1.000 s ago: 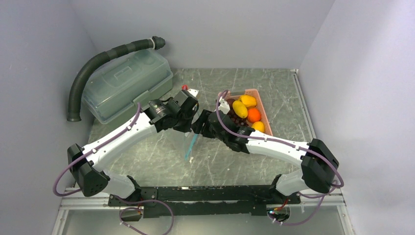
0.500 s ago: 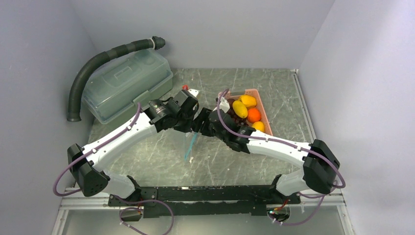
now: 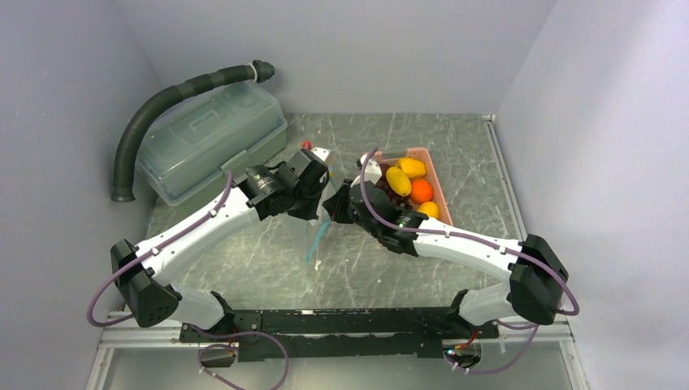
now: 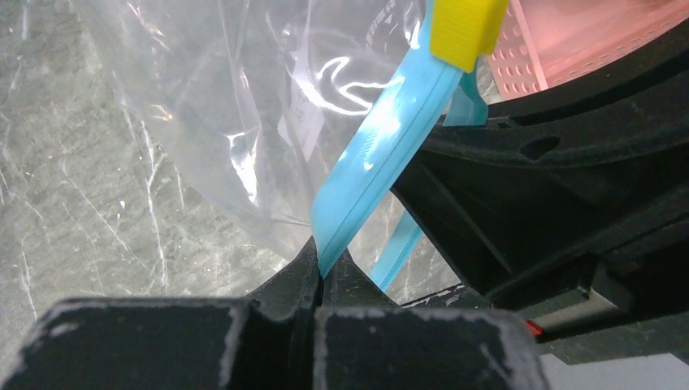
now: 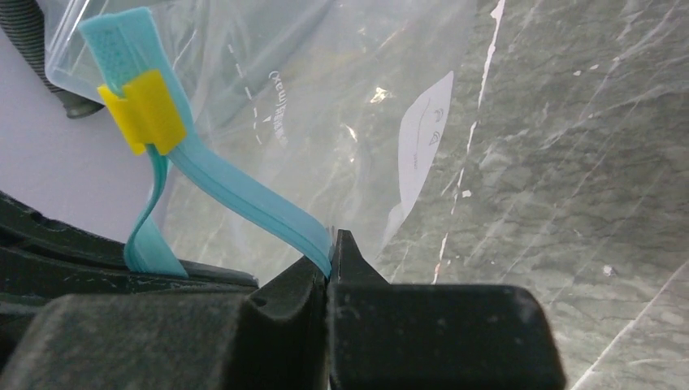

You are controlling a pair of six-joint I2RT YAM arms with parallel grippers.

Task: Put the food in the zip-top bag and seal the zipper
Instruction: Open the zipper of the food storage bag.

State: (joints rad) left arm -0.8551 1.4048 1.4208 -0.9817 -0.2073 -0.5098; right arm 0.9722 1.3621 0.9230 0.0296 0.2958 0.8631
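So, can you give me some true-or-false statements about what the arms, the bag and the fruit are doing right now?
1. The left gripper and the right gripper are both shut on the teal zipper. True.
2. The fruits are already inside the bag. False: they lie in the pink basket.
3. A yellow slider sits on the zipper. True.
4. The grey-green box stands open. False: its lid is down.

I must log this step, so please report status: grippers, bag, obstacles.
Left gripper, right gripper shut on zipper. Food in pink basket, not yet bagged. Nothing in the way.
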